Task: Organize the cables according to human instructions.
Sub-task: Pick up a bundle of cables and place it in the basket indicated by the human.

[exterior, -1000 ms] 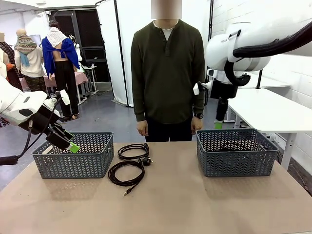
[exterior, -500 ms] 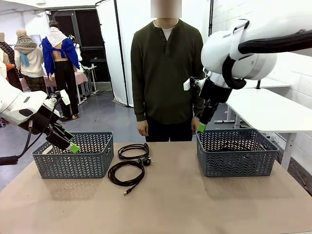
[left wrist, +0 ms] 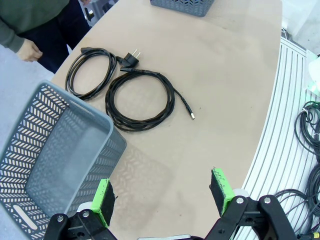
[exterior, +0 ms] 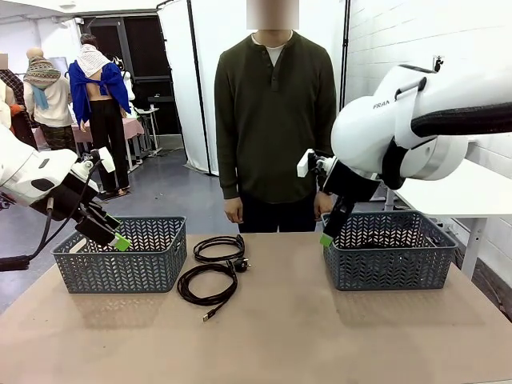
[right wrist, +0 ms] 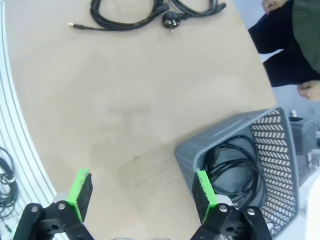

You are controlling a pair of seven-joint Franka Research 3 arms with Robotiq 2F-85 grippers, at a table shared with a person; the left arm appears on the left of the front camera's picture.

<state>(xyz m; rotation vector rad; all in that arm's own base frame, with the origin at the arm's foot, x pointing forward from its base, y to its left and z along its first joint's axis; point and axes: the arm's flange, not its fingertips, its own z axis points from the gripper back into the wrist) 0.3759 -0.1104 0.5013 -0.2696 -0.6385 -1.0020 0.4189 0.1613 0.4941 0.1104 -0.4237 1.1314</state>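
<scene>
Lying on the surface (exterior: pixel 320 336) between grey baskets (exterior: pixel 120 268), two coiled cables (exterior: pixel 210 282) rest. Left wrist view: the left claw (left wrist: pixel 161 192) gapes, cables well ahead. Right wrist view: the right claw (right wrist: pixel 141 192) gapes beside the right basket (right wrist: pixel 186 150), which seemingly holds another cable (right wrist: pixel 240 170).

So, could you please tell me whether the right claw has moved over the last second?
Yes. The right claw has swung left and down, from above the back of the right basket to that basket's left rim.
</scene>
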